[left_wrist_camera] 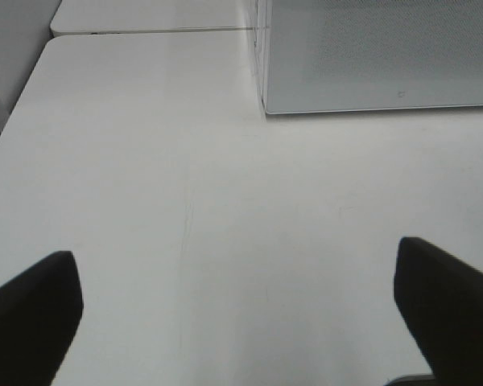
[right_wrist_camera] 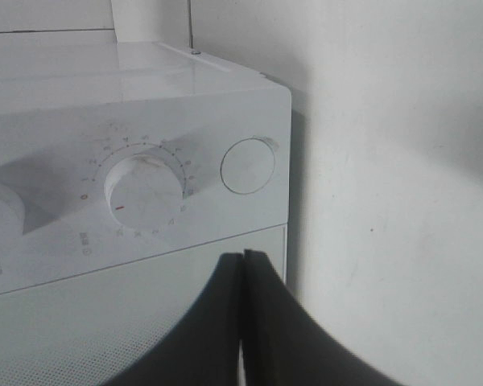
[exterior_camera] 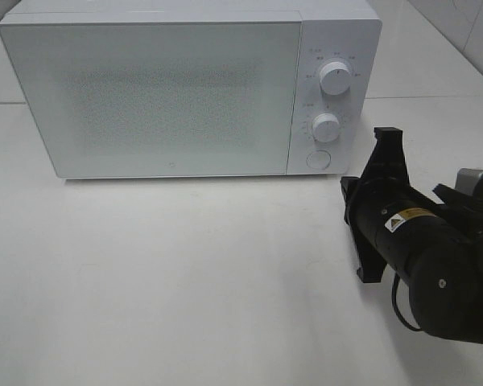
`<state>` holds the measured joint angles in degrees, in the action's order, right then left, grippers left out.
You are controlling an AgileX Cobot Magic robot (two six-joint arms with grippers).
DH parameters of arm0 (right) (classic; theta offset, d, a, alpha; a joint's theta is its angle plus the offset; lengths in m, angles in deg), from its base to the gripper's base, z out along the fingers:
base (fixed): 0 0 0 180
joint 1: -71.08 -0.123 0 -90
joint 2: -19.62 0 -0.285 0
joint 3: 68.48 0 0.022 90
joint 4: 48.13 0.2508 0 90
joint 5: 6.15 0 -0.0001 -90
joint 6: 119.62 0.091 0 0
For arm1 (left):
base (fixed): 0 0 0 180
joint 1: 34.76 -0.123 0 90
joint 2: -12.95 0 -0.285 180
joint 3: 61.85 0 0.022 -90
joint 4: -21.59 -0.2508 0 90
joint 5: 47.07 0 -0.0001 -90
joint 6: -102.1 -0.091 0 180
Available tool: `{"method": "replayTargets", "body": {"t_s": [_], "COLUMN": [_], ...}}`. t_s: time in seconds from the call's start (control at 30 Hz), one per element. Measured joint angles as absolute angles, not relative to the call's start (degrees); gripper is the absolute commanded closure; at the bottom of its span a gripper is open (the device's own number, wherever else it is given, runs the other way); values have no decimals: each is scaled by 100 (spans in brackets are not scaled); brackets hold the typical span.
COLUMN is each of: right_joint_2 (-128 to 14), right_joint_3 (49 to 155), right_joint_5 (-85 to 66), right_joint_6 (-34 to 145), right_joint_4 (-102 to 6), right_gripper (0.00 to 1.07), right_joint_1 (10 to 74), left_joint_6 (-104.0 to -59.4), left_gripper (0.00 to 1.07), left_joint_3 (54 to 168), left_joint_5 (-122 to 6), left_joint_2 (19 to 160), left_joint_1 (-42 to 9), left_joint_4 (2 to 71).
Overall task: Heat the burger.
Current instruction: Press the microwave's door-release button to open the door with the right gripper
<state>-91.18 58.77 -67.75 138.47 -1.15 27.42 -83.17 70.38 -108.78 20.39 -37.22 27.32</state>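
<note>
The burger is out of view. A white microwave (exterior_camera: 153, 88) stands at the back of the table with its door closed; it also appears in the left wrist view (left_wrist_camera: 386, 56). My right gripper (exterior_camera: 346, 186) is shut on nothing, just in front of the microwave's control panel (right_wrist_camera: 105, 96), below the round button (right_wrist_camera: 248, 166); its tip (right_wrist_camera: 243, 256) is turned on its side. My left gripper (left_wrist_camera: 233, 265) hangs open over bare table, to the left and in front of the microwave, with its dark fingers (left_wrist_camera: 32, 314) far apart. It does not show in the exterior view.
Two round knobs (exterior_camera: 335, 77) (exterior_camera: 326, 127) and a round button (exterior_camera: 318, 158) line the microwave's right side. The white table (exterior_camera: 185, 273) spreads out in front of it. A tiled wall rises at the back right.
</note>
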Motion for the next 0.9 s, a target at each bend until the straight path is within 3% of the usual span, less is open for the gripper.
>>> {"method": "replayTargets", "body": {"t_s": [0.43,0.9], "right_joint_2": [-9680,-10224], "right_joint_3": [6553,7361], "right_joint_5": [-6253,-5996], "right_joint_6": [13853,13853], "right_joint_4": [-493,-1364], "right_gripper": [107,107], "right_joint_1": [3080,3876], "left_joint_6": [-8317,-8317], "left_gripper": [9,9], "left_joint_3": [7038,7038], "left_joint_5": [-10878,-10878], "left_joint_2": [2039,2039], "left_joint_1": [-3722,-3722], "left_joint_4": [2732,2732]}}
